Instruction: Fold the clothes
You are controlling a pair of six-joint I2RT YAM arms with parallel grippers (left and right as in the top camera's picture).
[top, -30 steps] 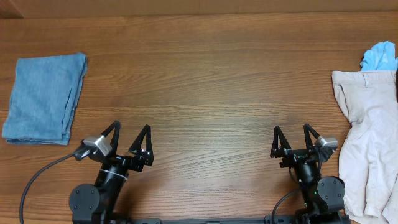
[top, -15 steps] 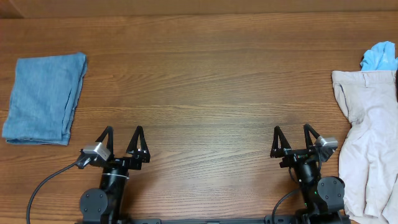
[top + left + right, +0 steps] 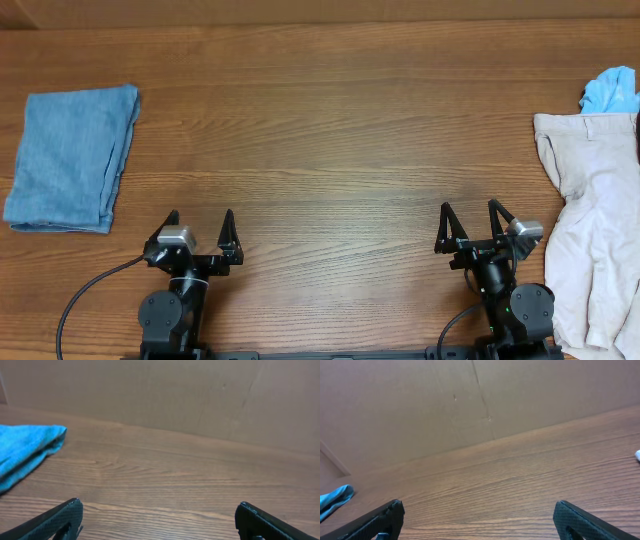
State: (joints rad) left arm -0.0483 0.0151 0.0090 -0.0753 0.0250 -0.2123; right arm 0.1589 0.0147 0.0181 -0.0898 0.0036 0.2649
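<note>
L gripper (image 3: 200,214) & R gripper (image 3: 468,207) sit low at near edge, L arm at near left, R arm at near right, well apart. Both point toward far side. Jaws on each spread wide, nothing btwn them. L fingers (image 3: 59,519) & R fingers (image 3: 375,520) show as dark tips in bottom corners of wrist views.

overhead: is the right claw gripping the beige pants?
No, the right claw is open and empty, and the pants lie apart from it near the table's edge.
</note>
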